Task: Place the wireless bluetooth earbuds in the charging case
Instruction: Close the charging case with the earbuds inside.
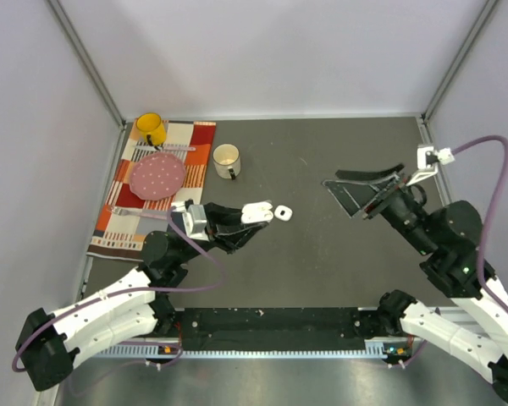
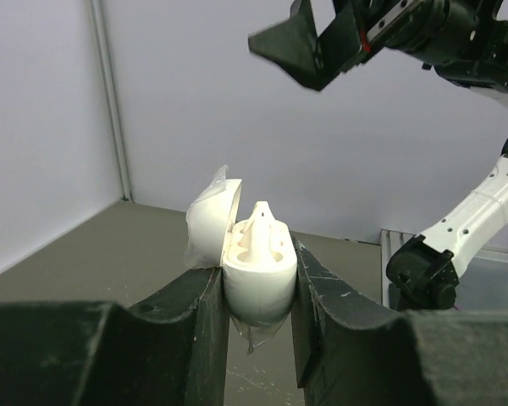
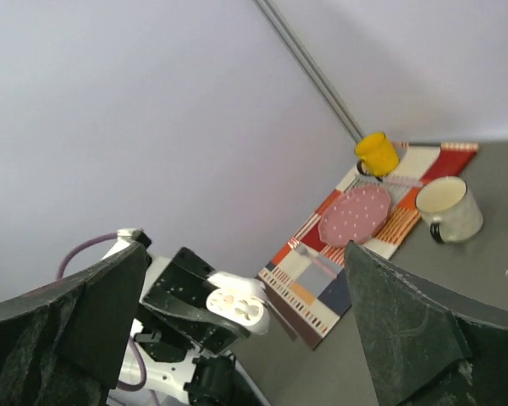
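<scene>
Nearest the lens: left gripper, filling the bottom of its wrist view. Both fingers pinch the white charging case by its lower half. The lid is hinged open toward upper left. Something clear and film-like sticks out by the lid and under the case; can't tell what it is.

A white nub stands between the two sockets. Can't tell if it's one of the earbuds or part of the case. The right wrist view faces the case front, lower left of centre: two shallow ovals, too small to read as filled or not.

Top view: case at frame centre above the dark table. A small white piece with a dark hole sits just right of it; lid or separate part, unclear.

The right gripper is right of centre, fingers spread wide with nothing between them, well apart from the case. In the left wrist view it's cut off at the top edge.

Only the top and right wrist views show the patterned cloth, pink plate, yellow mug and white mug, upper left in the top view.
</scene>
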Controlling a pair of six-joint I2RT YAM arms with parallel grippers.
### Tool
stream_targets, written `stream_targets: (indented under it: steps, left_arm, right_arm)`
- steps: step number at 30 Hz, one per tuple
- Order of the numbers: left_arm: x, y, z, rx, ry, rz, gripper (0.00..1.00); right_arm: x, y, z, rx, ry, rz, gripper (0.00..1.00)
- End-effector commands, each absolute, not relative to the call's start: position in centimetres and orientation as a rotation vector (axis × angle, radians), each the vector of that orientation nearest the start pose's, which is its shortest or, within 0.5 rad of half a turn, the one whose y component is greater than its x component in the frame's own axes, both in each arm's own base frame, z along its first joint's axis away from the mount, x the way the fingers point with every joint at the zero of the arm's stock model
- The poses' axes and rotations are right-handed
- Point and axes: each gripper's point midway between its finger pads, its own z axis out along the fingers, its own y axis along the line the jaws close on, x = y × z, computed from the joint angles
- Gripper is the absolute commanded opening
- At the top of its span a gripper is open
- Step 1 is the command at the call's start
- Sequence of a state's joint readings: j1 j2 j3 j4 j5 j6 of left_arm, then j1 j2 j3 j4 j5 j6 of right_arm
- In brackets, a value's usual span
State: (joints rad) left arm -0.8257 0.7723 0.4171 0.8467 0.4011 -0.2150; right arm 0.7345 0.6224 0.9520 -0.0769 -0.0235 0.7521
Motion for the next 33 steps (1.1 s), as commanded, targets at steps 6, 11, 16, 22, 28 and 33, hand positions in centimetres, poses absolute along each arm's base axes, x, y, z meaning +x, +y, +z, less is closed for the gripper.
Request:
stream_targets:
  steps: [6, 11, 16, 22, 28, 33]
  left_arm:
    - [13.1, -27.4, 37.8, 0.711, 0.846, -1.234, 0.00]
    - [13.1, -28.3, 37.7, 0.738, 0.858, -1.271, 0.00]
    - [13.0, -29.1, 37.7, 0.766, 0.854, -1.304, 0.00]
    - [12.3, -29.5, 37.3, 0.799, 0.848, -1.359, 0.00]
    - [12.0, -29.5, 37.2, 0.797, 0.854, -1.385, 0.00]
    - [12.3, -29.8, 37.5, 0.786, 0.853, -1.391, 0.00]
  right_arm:
    - [19.6, 20.7, 44.8, -0.271, 1.534, 0.947, 0.99]
    - [21.2, 20.5, 42.3, -0.267, 1.669, 0.832, 0.99]
    - [23.4, 19.8, 40.6, -0.229, 1.781, 0.687, 0.99]
    - [23.6, 21.7, 39.1, -0.246, 1.846, 0.756, 0.99]
    - [23.1, 24.0, 37.8, -0.278, 1.871, 0.883, 0.99]
    - [22.3, 26.2, 36.7, -0.312, 1.871, 1.027, 0.99]
